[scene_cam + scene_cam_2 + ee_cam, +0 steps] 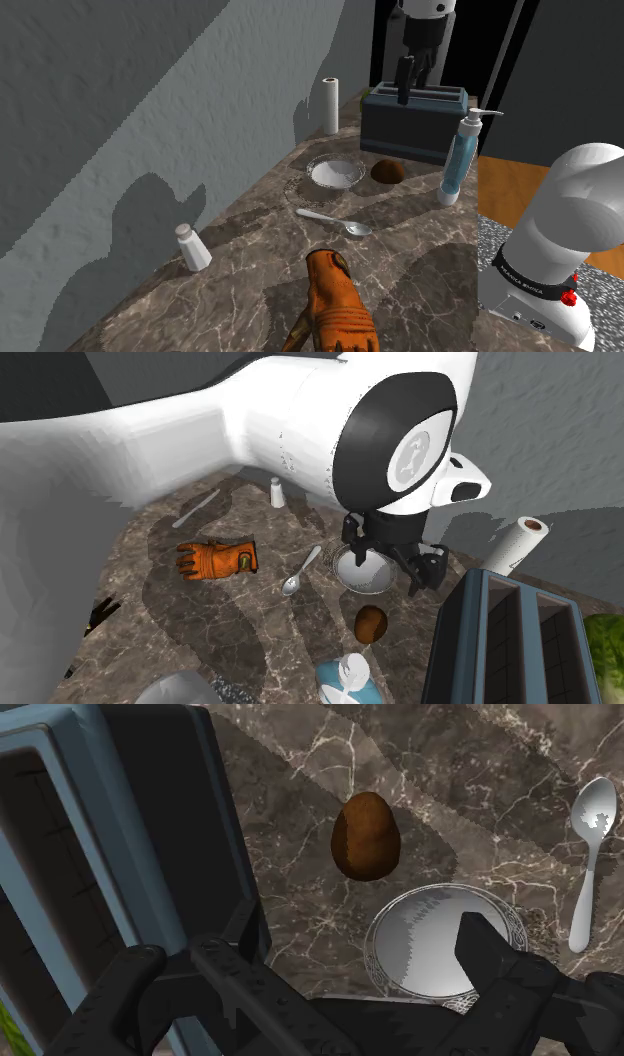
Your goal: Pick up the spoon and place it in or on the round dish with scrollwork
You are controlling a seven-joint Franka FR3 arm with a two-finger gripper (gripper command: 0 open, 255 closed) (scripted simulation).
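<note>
Wrist view: dish (415,944) partly behind tool (320,959).

The shoulder camera looks along the worktop (430,270) from beside the arm (570,215). The second looks across it, close under that arm.

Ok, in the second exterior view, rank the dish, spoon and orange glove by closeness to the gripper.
1. The round dish, under the open gripper.
2. The spoon, just left of the dish.
3. The orange glove, farther left, past the spoon.
</note>
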